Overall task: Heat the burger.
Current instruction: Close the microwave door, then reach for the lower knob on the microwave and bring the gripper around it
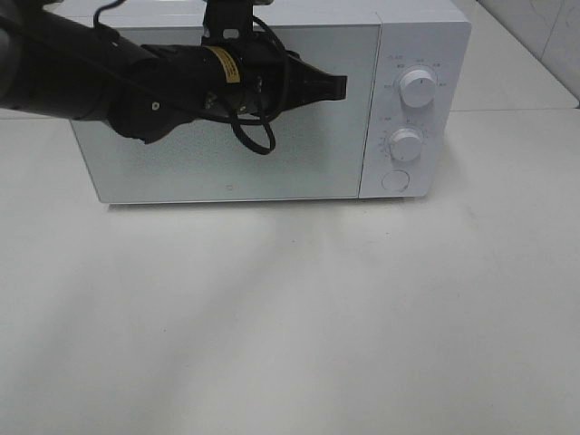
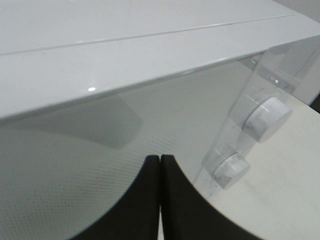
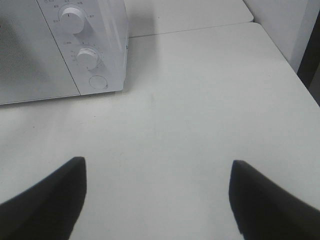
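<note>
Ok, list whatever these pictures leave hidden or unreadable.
Burger: in no view; the shut dotted door of the white box-shaped microwave hides the inside.
Knob lettering: too small around the two white round knobs, every view.
Right claw: only its open black tips show, the rest cut off by the wrist view's edge.
</note>
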Action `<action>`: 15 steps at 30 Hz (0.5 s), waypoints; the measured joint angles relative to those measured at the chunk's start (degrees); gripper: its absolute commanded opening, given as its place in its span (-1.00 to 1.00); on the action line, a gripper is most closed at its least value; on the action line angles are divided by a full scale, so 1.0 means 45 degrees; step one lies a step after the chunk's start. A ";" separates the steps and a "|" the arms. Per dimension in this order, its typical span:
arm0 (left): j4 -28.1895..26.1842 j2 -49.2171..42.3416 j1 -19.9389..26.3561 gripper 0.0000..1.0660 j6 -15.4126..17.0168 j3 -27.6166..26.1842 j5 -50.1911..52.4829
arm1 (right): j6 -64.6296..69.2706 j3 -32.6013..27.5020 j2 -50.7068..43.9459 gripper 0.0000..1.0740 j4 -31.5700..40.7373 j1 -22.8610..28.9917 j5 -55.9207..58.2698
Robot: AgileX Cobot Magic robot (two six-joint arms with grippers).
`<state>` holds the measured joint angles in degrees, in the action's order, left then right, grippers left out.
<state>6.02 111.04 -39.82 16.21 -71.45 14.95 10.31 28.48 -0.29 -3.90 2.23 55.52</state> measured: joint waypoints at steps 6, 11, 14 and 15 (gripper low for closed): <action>-0.0013 -0.1159 -0.0751 -0.93 0.0000 0.1184 -0.1031 | 0.0000 0.0000 0.0000 0.41 0.0000 0.0000 0.0000; 0.0000 -0.2126 -0.1133 -0.17 0.0000 0.2585 -0.1337 | 0.0000 0.0000 0.0000 0.41 0.0000 0.0000 0.0000; 0.0013 -0.2776 -0.1286 0.56 0.0000 0.3081 -0.1859 | 0.0000 0.0000 0.0000 0.41 0.0000 0.0000 0.0000; 0.0013 -0.3119 -0.1337 0.90 0.0000 0.3183 -0.2445 | 0.0000 0.0000 0.0000 0.41 0.0000 0.0000 0.0000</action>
<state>6.07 97.00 -45.84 16.21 -57.12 3.95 10.31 28.48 -0.29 -3.90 2.23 55.52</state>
